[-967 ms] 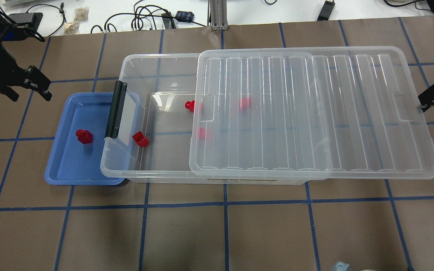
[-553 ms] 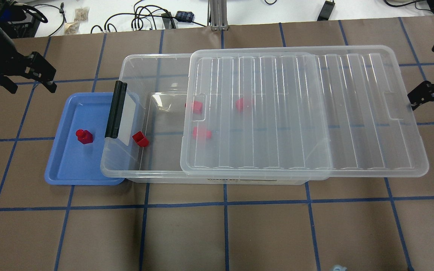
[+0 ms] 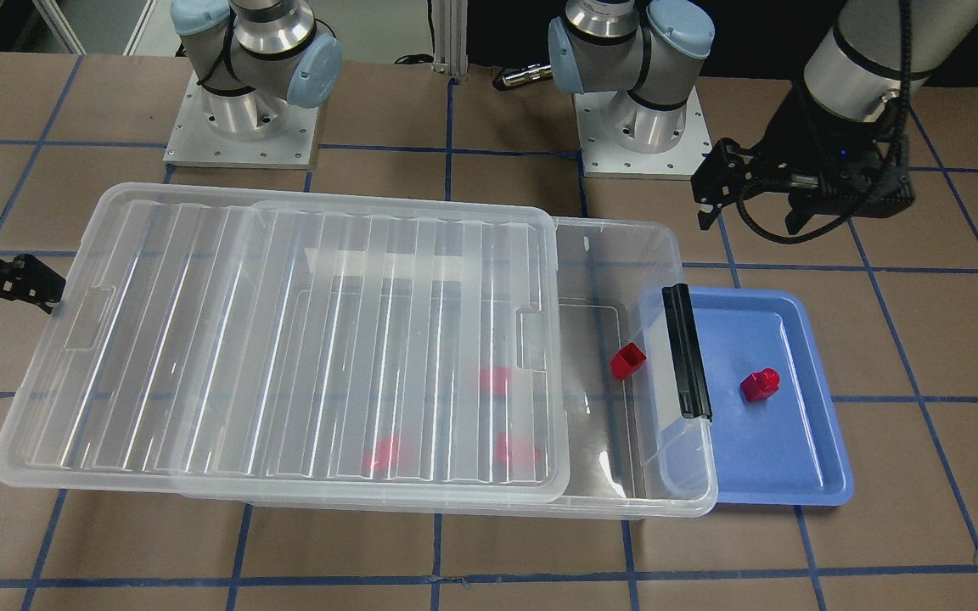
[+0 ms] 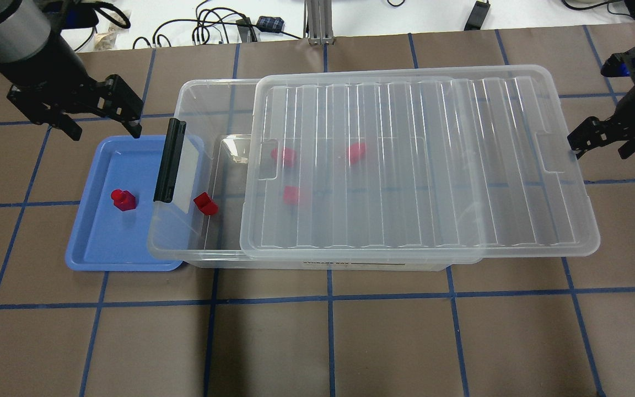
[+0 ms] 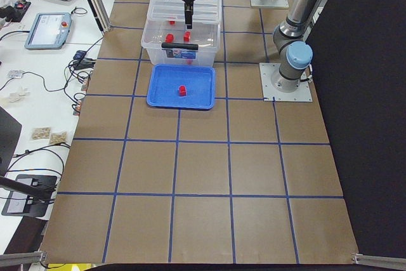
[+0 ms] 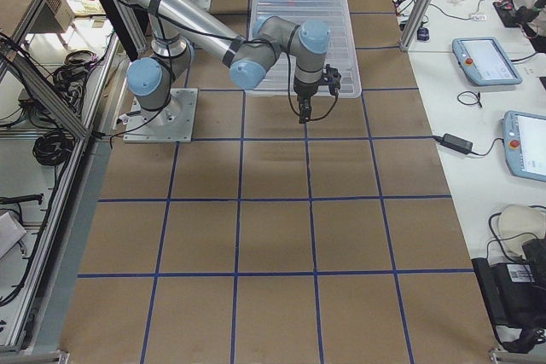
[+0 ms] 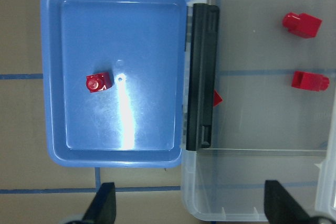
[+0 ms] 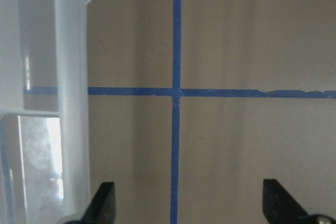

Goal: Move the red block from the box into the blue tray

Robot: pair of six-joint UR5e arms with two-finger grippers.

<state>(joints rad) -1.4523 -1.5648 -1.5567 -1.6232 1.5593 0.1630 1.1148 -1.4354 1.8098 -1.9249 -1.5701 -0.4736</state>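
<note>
One red block (image 4: 123,199) lies in the blue tray (image 4: 97,245), left of the box (image 4: 207,91); it also shows in the left wrist view (image 7: 98,83). The box's ribbed lid (image 4: 416,160) lies shifted to the right and leaves the latch end open. A hollow red piece (image 4: 205,203) lies in the open part. Three red blocks (image 4: 284,155) show blurred under the lid. My left gripper (image 4: 102,124) is open and empty, above the tray's far edge. My right gripper (image 4: 598,146) is open and empty, at the lid's right short edge.
The black latch bar (image 4: 170,161) overhangs the tray's right rim. Cables and small items (image 4: 224,27) lie on the white bench beyond the table's far edge. Brown table with blue tape lines (image 4: 328,298) lies in front of the box.
The lid has slid left over the box and now covers the red blocks. My right gripper has moved left with the lid's edge. My left gripper has moved right, toward the tray's far edge.
</note>
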